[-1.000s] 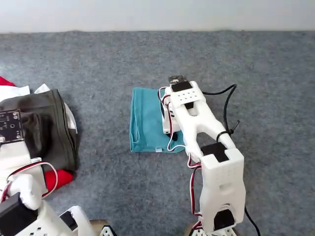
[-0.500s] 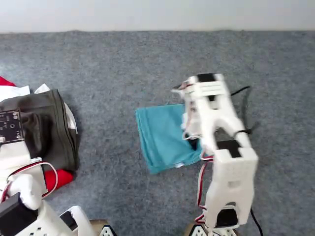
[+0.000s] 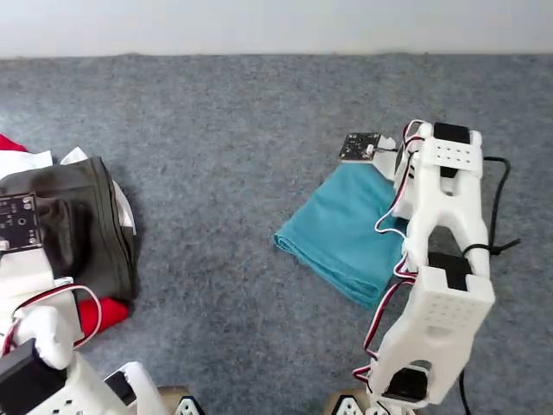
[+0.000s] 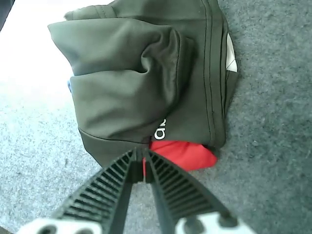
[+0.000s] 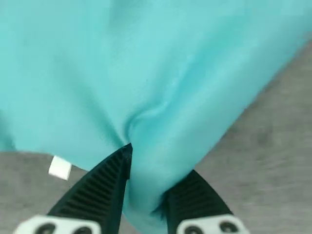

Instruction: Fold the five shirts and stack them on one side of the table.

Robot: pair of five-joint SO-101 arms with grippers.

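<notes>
Right tool (image 5: 145, 163), pinching the folded teal shirt (image 3: 346, 233), has dragged it farther from the stack (image 3: 86, 225), so stacking looks undone; left tool (image 4: 142, 157) pressed together.

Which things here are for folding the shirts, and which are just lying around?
For the job:
- folded teal cotton shirt, pinched in the right end effector
- dark olive shirt on top of the pile
- red shirt under it
- white shirt at the pile's far edge

Just there:
- grey carpet table cover
- white wall strip behind
</notes>
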